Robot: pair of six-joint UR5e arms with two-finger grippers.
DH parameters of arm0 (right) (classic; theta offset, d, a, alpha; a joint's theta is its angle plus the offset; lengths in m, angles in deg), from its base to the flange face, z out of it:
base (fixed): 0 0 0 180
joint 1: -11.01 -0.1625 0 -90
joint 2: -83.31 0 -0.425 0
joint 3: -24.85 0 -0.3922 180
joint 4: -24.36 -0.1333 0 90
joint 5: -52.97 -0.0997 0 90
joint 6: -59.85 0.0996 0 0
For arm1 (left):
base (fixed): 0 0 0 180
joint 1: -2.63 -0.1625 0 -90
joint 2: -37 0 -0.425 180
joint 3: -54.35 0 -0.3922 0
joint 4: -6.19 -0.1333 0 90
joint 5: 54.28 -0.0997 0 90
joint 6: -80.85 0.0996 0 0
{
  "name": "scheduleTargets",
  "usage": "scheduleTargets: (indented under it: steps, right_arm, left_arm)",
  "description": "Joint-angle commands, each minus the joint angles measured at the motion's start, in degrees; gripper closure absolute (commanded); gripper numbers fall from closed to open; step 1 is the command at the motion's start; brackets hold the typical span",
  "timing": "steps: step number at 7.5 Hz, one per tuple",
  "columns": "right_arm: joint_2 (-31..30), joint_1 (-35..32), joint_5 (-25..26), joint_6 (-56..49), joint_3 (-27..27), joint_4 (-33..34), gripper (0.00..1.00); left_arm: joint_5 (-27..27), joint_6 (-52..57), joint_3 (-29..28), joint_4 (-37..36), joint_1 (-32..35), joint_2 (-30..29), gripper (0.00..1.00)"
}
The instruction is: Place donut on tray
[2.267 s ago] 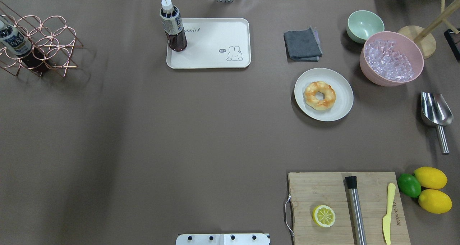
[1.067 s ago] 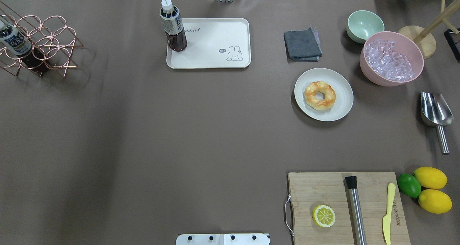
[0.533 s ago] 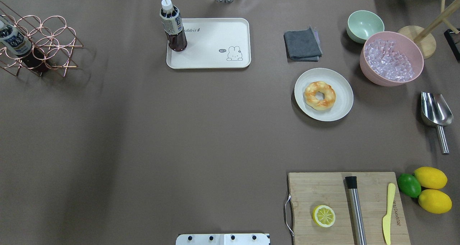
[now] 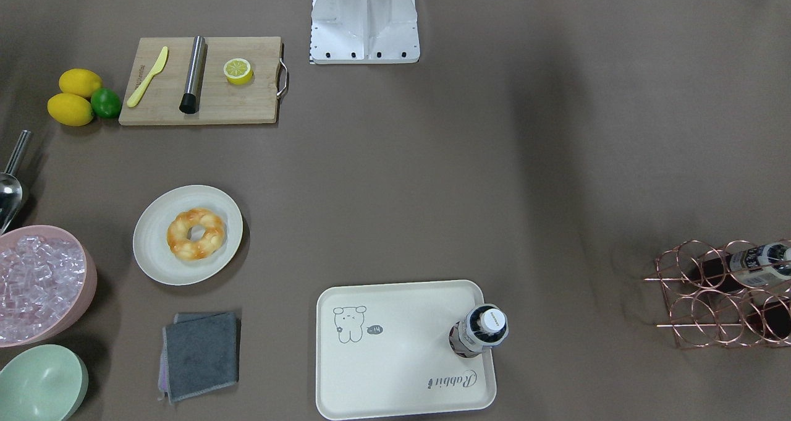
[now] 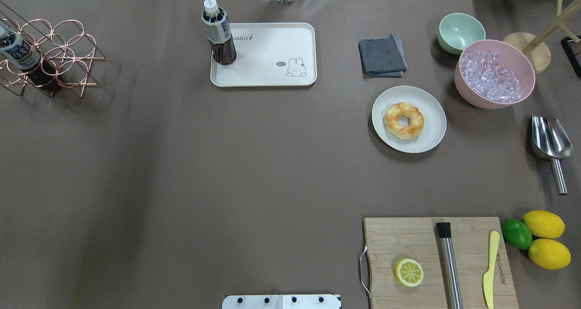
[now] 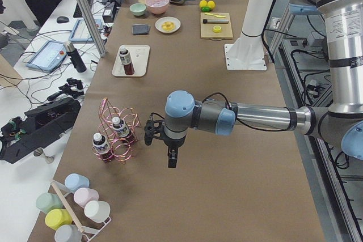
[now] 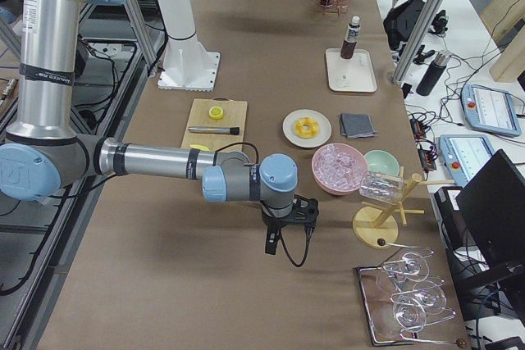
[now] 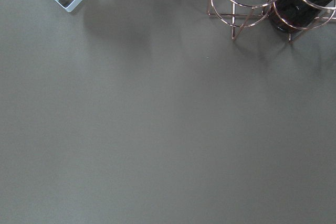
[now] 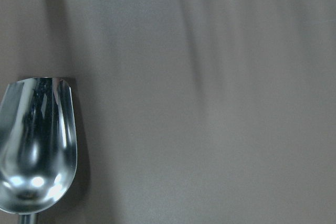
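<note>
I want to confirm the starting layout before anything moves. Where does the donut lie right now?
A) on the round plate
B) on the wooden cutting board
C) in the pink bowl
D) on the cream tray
A: the donut lies on the round plate, well apart from the tray, which carries only a bottle.

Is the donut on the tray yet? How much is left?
Not yet. Nothing is done: the donut lies on the round plate, and the tray holds only a bottle. The left gripper and right gripper hang far from the donut. Grabbing and carrying it are left.
</note>
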Motion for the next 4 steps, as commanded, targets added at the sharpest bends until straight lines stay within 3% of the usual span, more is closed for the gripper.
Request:
scheduleTargets:
  steps: [1, 4]
  right_arm:
    - [0.0, 0.0, -0.1, 0.0, 0.0, -0.1, 0.0]
    - [0.0, 0.0, -1.4, 0.0, 0.0, -0.1, 0.0]
  left_arm:
    - [0.3, -0.1, -0.4, 0.0, -0.1, -0.2, 0.02]
    - [0.1, -0.1, -0.7, -0.1, -0.1, 0.0, 0.02]
